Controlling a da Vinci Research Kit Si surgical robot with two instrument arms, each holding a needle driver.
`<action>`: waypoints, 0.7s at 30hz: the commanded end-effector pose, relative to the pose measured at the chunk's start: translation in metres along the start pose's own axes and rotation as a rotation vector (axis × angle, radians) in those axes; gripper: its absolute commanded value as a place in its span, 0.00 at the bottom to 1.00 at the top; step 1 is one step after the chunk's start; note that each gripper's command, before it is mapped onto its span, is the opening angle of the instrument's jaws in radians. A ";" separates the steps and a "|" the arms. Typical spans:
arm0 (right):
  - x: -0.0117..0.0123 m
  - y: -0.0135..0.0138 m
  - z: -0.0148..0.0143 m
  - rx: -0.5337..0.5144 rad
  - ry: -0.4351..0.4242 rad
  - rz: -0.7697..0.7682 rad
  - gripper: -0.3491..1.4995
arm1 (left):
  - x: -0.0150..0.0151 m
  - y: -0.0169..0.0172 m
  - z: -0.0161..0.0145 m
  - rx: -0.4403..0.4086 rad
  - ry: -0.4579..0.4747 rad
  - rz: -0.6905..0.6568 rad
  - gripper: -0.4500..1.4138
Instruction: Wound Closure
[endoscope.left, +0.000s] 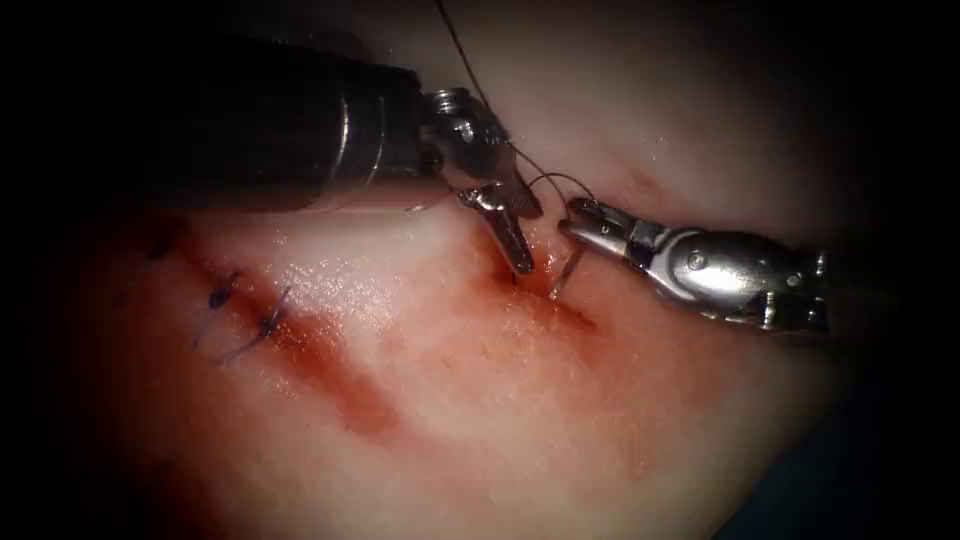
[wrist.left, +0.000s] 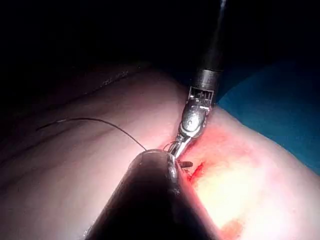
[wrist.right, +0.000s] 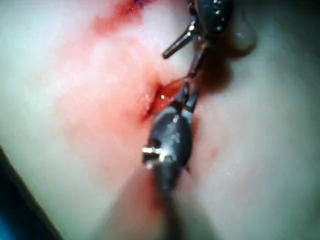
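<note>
Steel glints on both needle drivers where they meet over the far end of the cut, a little toward one o'clock from the middle of the endoscope view. Coming in from three o'clock, the right tool has its jaws clenched on the curved needle near its blunt end. From there the needle slants down toward seven o'clock, its point at the right lip of the cut and seemingly just entering the tissue. The left tool reaches in from nine o'clock with its jaws spread apart; it grasps nothing, one jaw pointing down at the tissue just left of the needle. Dark thread climbs toward twelve o'clock past the left tool and makes a small loop between the two tools. Three finished stitches cross the cut out toward nine o'clock, and red fluid stains the tissue along it.

My guess is that a new bite is being set at this open stretch. What it calls for is a steady hold on the needle, keeping to its curve, with the free left tool ready beside the lip.

No brand, label or lettering is legible on either tool.
</note>
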 end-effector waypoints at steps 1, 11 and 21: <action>-0.0003 -0.0004 0.0008 0.002 0.002 0.002 0.00 | 0.0003 0.0001 0.0007 0.009 0.002 0.002 0.59; -0.0004 -0.0002 0.0008 0.008 0.003 0.019 0.00 | -0.0026 0.0051 0.0057 0.052 0.002 0.006 0.54; -0.0005 -0.0004 0.0013 0.029 0.006 0.059 0.00 | -0.0065 0.0067 0.0103 0.066 0.074 0.006 0.46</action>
